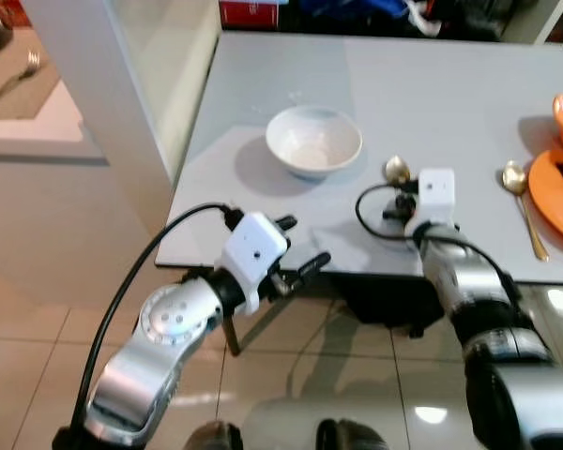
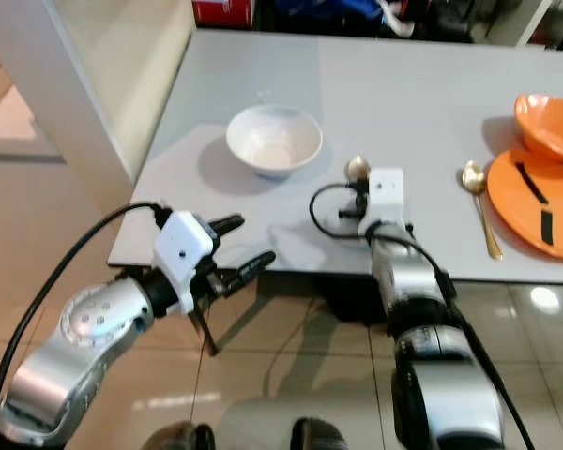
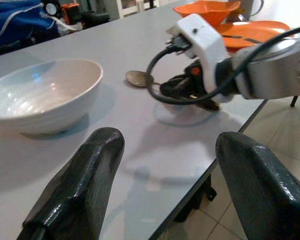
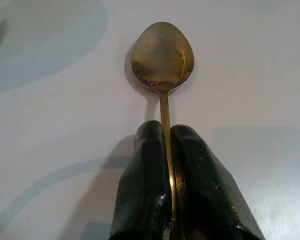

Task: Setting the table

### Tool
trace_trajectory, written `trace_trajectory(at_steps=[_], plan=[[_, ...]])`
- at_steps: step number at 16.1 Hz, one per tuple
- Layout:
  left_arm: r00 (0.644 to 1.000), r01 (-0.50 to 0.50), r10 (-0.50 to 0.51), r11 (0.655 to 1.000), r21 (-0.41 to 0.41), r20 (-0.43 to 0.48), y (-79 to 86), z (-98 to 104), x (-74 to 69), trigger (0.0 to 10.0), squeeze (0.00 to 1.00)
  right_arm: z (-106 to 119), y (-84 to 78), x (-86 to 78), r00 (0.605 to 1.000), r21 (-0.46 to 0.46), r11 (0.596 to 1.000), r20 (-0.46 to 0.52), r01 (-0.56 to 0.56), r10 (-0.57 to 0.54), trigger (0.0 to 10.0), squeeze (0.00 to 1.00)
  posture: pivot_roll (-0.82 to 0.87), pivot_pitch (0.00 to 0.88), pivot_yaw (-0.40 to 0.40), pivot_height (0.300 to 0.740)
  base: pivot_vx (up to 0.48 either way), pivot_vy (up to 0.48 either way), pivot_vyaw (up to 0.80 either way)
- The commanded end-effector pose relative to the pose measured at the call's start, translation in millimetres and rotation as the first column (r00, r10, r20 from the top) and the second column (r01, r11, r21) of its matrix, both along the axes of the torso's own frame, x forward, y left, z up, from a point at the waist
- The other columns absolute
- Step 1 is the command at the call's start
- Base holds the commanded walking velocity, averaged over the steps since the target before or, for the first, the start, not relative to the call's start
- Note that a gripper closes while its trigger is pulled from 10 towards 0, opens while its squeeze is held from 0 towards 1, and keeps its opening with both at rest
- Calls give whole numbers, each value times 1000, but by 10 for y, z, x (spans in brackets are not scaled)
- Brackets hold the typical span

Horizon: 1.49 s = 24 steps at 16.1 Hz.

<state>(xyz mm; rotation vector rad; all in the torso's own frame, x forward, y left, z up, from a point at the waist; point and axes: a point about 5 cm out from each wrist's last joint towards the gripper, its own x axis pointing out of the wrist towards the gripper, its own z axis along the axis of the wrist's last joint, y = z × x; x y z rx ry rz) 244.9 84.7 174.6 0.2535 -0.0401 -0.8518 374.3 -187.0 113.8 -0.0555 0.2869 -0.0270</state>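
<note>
A white bowl [image 1: 314, 139] sits on the grey table [image 1: 403, 84], near its left side. My right gripper [image 4: 169, 150] is shut on the handle of a gold spoon [image 4: 162, 57], whose bowl [image 1: 396, 170] lies on the table just right of the white bowl. My left gripper [image 1: 298, 246] hangs open at the table's front left corner, with nothing between its fingers [image 3: 85, 185]. A second gold spoon [image 1: 523, 202] lies further right, beside an orange plate [image 2: 535, 202] with an orange bowl [image 2: 549, 124] behind it.
A white pillar or wall [image 1: 103, 103] stands left of the table. Tiled floor [image 1: 38, 375] lies below. A dark chair seat [image 1: 385, 300] sits under the table's front edge. Red and blue items [image 1: 253, 11] are at the far side.
</note>
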Motion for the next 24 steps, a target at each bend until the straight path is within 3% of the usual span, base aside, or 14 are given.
trace_trajectory(at_steps=[1,7,8,9,19,20,21,23,24], plan=[[1000,29,-30,1000,6,7,-27,27,-29,10000,0,-61,-74,-20,999,-1,999,-23,33,-33,10000,0,66,158,10,740,0,0,0],[999,45,-45,999,9,3,-46,38,-16,10000,0,40,-171,67,998,-33,999,-62,32,-34,10000,0,67,152,9,740,0,0,0],[999,45,-45,999,10,3,-48,39,-10,10000,0,37,-186,68,997,-44,999,-62,32,-34,10000,153,66,151,8,740,0,0,0],[999,47,-47,999,10,2,-48,40,-4,10000,0,24,-198,65,997,-45,998,-67,33,-36,10000,1000,65,146,7,740,0,0,0],[998,63,-63,998,7,10,-77,35,76,10000,0,94,-272,89,998,21,999,-42,36,-35,10000,1000,38,103,4,740,0,0,0],[999,39,-39,999,9,16,-58,41,94,10000,0,162,-277,110,1000,3,1000,-2,23,-23,10000,694,33,90,-1,740,0,0,0],[1000,-10,10,1000,-15,-4,-3,45,117,10000,0,268,-266,129,997,14,1000,81,-6,5,10000,0,30,80,-5,740,0,0,0],[993,-110,111,993,-33,27,105,75,186,10000,0,424,-296,115,979,41,999,206,1,-10,10000,0,29,56,-18,740,0,0,0],[981,-189,190,981,-30,23,182,69,218,10000,0,567,-307,21,953,-14,1000,304,-1,6,10000,0,32,45,-29,740,0,0,0]])
